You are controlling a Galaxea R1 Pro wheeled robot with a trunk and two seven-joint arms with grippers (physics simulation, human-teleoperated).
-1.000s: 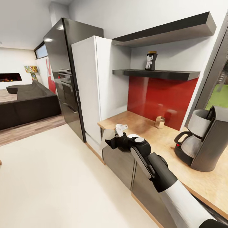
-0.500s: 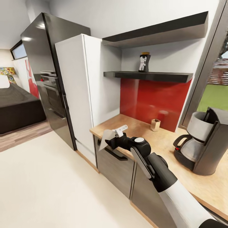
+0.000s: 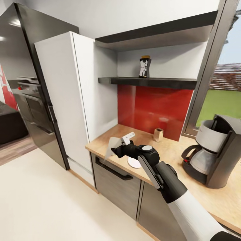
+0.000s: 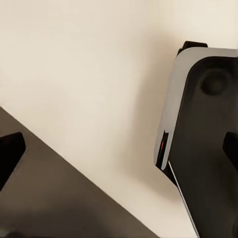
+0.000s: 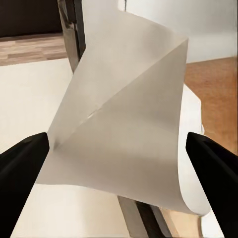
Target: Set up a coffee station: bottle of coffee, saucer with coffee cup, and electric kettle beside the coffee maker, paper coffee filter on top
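Note:
My right gripper [image 3: 116, 149] is shut on the paper coffee filter [image 3: 111, 149], a pale grey cone held just in front of the kitchen countertop [image 3: 174, 150] at its left end. Seen from the right wrist, the filter [image 5: 124, 129] spreads between the black fingertips [image 5: 22, 163]. A white saucer [image 3: 134, 163] lies on the counter, partly behind my wrist. The coffee maker [image 3: 219, 152] stands at the counter's right. The bottle of coffee [image 3: 144, 67] is up on the dark shelf [image 3: 150, 81]. My left gripper [image 4: 119, 153] is open over the floor beside my base.
A small beige container [image 3: 158, 134] stands by the red backsplash. A tall white cabinet [image 3: 63, 97] and a black oven tower [image 3: 26, 87] flank the counter's left end. Grey drawer fronts [image 3: 117, 180] sit below the counter. A window [image 3: 221, 97] is at the right.
The camera has swung so the kitchen slid left in the picture and looks closer. The saucer has come into sight. My right arm keeps its pose, still holding the filter.

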